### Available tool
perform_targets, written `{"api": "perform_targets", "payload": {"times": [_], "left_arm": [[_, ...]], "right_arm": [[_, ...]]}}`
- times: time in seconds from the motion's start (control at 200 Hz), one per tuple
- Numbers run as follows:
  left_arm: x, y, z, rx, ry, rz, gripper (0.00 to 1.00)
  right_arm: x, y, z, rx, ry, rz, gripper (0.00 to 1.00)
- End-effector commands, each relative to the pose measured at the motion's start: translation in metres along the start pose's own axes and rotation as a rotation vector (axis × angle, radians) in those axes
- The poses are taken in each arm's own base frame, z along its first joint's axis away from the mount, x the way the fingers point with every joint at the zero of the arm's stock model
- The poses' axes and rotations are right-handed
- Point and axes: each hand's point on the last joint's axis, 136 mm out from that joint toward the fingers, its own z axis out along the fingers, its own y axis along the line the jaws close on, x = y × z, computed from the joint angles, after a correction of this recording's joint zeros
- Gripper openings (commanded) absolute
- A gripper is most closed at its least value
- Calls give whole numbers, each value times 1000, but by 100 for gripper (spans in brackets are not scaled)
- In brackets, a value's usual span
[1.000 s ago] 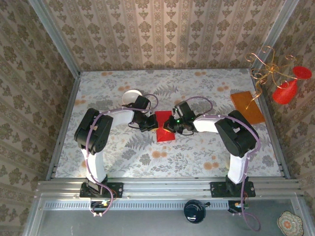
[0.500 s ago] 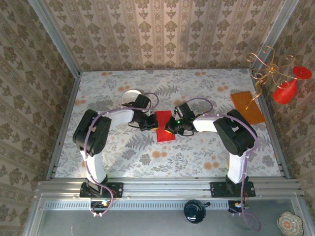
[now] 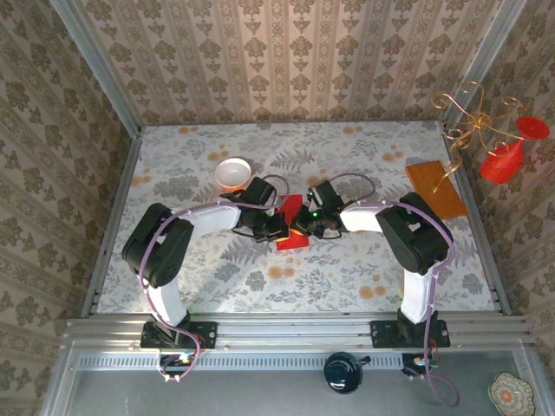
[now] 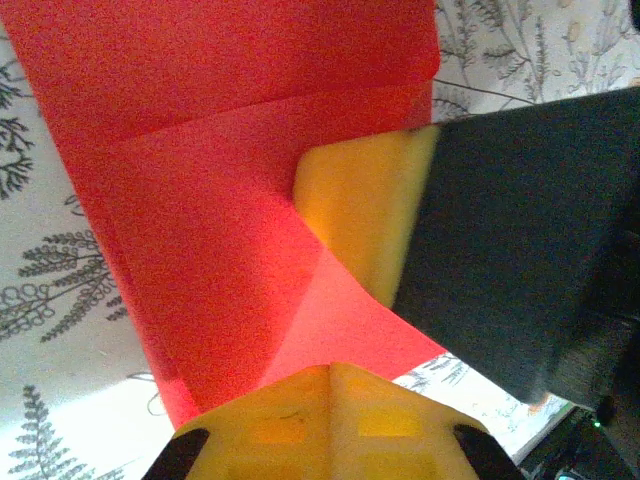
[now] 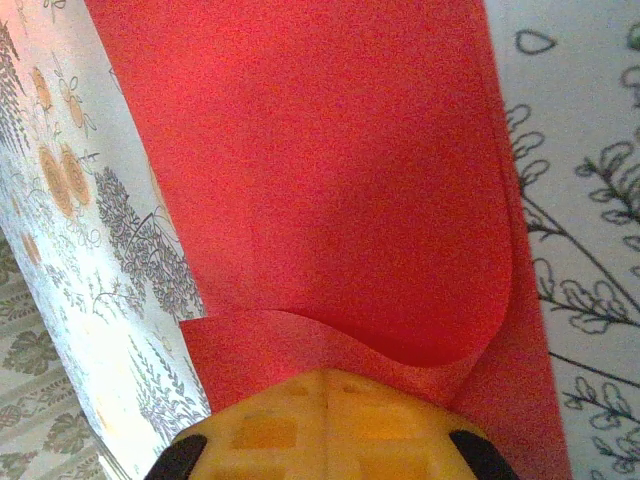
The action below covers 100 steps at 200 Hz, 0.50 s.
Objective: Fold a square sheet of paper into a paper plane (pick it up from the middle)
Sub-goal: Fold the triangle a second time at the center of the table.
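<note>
The square sheet of paper [image 3: 292, 240] is bright red and lies partly folded at the table's middle. My left gripper [image 3: 276, 227] comes at it from the left and my right gripper [image 3: 302, 224] from the right, nearly meeting over it. In the left wrist view creases cross the paper [image 4: 220, 200]. My left gripper [image 4: 330, 372] is shut, its tips down on a folded corner, and the right gripper's yellow finger [image 4: 365, 210] rests on the sheet just ahead. In the right wrist view a flap of the paper [image 5: 320, 170] curls over in a loop and runs under my shut right gripper [image 5: 325, 378].
A small white bowl [image 3: 232, 172] stands behind and left of the left gripper. An orange-brown board [image 3: 436, 188] lies at the far right, beside a gold wire stand with red ornaments [image 3: 501, 160]. Patterned walls close in the table on three sides.
My left arm has swung right and nearer, bringing its gripper onto the paper and uncovering the white bowl. More of the red sheet is covered. The right arm has barely moved.
</note>
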Motion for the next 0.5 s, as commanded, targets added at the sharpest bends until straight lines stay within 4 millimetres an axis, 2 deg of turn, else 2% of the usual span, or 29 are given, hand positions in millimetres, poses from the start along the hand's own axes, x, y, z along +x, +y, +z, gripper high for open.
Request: {"api": "perform_targets", "payload": {"times": [0.0,0.495], "left_arm": [[6,2,8,4,32,-24,7],[19,25,14,-87,81,-27,6]], "right_arm": [[23,-84,10,275,56,130,0],[23,-91,9,296,63,144,0]]}}
